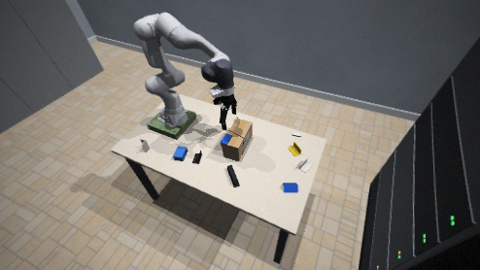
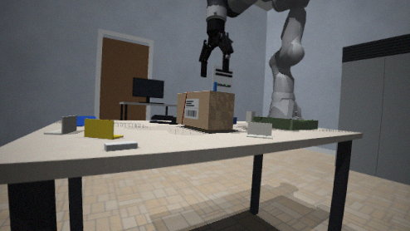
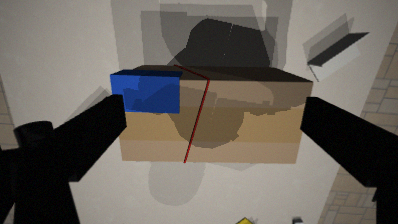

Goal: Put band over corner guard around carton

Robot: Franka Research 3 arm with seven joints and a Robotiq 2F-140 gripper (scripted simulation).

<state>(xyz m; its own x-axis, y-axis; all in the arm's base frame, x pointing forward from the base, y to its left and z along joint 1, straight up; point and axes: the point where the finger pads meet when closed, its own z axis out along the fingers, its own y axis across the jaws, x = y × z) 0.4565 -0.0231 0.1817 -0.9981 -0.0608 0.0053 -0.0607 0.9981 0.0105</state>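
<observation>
the fingers (image 1: 229, 117) (image 2: 215, 68) are spread wide, above the carton (image 1: 239, 141) (image 2: 203, 110) (image 3: 240, 125) on the table (image 1: 262, 199) (image 2: 174, 159) (image 3: 95, 185), perhaps to reach its two ends. the band (image 3: 197, 120) runs slanted beside the guard (image 1: 226, 140) (image 2: 215, 86) (image 3: 150, 95), so it probably needs moving.

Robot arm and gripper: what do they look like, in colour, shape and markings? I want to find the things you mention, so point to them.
The arm (image 1: 181, 35) (image 2: 289, 54) is light grey, with smooth rounded segments and a dark section near the wrist. The gripper (image 1: 229, 121) (image 2: 215, 70) (image 3: 213, 112) is black, with two angular, jointed fingers. I can make out no markings or cables.
</observation>
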